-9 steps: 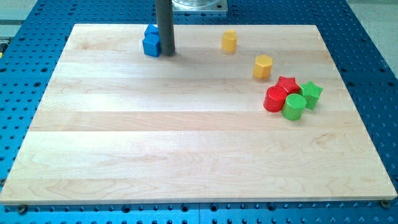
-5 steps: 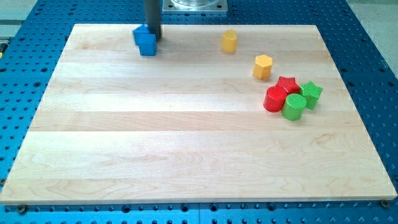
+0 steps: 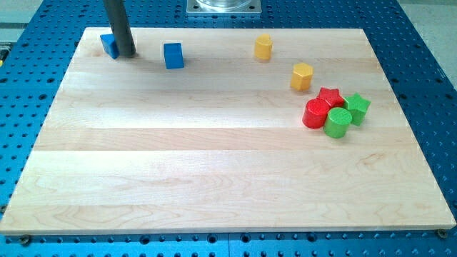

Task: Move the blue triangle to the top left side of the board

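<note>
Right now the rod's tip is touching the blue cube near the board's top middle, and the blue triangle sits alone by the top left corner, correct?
Not quite. In the camera view my tip is against the blue triangle by the top left corner; it is the blue cube near the top middle that sits alone.

My rod stands upright — my tip (image 3: 127, 54) down at the view's top left.
</note>
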